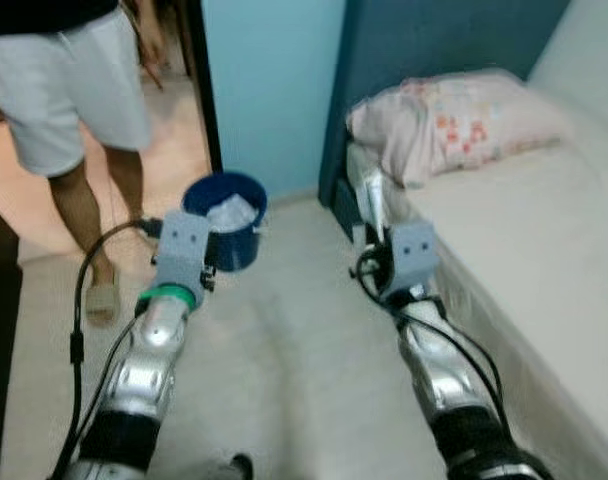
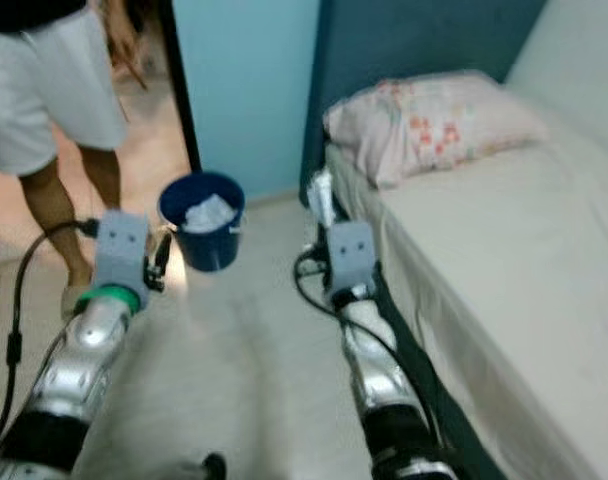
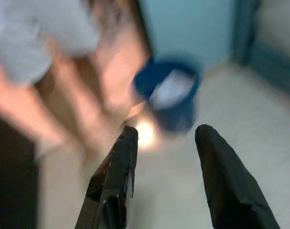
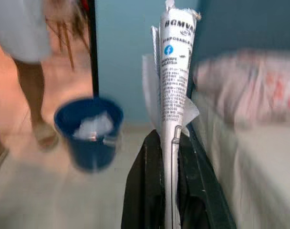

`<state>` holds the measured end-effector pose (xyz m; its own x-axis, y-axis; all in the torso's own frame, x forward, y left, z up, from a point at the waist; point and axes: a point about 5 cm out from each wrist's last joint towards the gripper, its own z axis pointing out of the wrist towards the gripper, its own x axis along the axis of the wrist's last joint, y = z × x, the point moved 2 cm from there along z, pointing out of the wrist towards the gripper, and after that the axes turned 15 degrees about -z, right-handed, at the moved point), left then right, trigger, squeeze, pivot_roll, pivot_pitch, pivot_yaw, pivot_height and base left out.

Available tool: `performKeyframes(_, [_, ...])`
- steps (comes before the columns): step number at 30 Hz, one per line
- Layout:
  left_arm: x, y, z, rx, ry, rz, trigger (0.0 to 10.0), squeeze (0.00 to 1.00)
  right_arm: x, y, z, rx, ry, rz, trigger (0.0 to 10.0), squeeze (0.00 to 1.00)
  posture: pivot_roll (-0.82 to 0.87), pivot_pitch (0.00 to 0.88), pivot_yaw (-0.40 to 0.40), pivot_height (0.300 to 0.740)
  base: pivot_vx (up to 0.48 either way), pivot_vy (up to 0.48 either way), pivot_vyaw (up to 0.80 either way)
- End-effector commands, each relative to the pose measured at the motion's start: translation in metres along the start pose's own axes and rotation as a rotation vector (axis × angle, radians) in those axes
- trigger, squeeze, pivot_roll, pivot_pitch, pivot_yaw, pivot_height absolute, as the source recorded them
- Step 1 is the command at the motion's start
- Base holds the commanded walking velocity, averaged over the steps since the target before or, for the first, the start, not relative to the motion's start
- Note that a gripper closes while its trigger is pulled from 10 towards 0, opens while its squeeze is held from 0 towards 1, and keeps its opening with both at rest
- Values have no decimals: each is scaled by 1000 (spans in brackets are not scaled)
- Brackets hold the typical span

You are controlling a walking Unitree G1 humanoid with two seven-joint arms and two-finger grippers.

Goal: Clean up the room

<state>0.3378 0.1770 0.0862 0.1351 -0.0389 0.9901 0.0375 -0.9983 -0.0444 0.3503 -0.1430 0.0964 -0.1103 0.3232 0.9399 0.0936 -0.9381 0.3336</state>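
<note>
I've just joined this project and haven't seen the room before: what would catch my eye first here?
Probably the blue bucket on the floor near the doorway, with white crumpled stuff inside, and the person standing just beyond it. Next, the right gripper, shut on a printed wrapper held upright beside the bed with its floral pillow. The left gripper is open, pointing toward the bucket.

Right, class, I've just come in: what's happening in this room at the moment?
The robot stands on the floor beside the bed. Its right hand is shut on a printed wrapper, held upright. Its left hand is open, holding nothing. Ahead is a blue bucket with white scraps inside. A person stands by the doorway.
</note>
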Motion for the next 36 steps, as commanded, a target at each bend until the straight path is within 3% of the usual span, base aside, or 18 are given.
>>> performKeyframes(1, [-14,0,-3,7,-39,17,10000,0,-21,-4,-9,25,-87,29,10000,0,29,30,13,740,0,0,781])
performKeyframes(3, [-36,-7,-9,19,-107,36,10000,0,-43,-10,-19,59,-188,51,10000,0,29,29,15,740,0,0,778])
performKeyframes(4, [-36,-7,-9,19,-107,36,10000,0,-43,-10,-19,59,-188,51,10000,0,29,29,15,740,0,0,775])
performKeyframes(6, [-63,-16,-19,33,-197,58,10000,0,-67,-19,-34,115,-298,85,10000,0,30,28,16,740,0,0,775])
performKeyframes(10, [-77,-22,-25,44,-241,75,10000,0,-72,-28,-39,146,-315,118,9922,0,30,27,19,740,0,0,772])
performKeyframes(14, [-78,-21,-23,40,-227,82,10000,0,-68,-32,-36,157,-284,133,10000,0,33,26,19,740,229,0,763])
performKeyframes(20, [-72,-14,-17,25,-196,75,10000,0,-55,-37,-28,182,-213,109,10000,0,34,24,22,740,458,0,0])
performKeyframes(25, [-75,-12,-15,11,-195,82,10000,0,-61,-34,-30,145,-247,99,10000,0,33,24,23,740,458,0,0])
performKeyframes(29, [-80,-9,-17,-21,-212,88,10000,0,-83,-21,-39,72,-385,-12,10000,0,33,28,25,740,458,0,0])
performKeyframes(36, [-84,-10,-18,-31,-220,102,10000,0,-90,-10,-45,20,-405,32,10000,0,25,32,31,740,454,0,0])
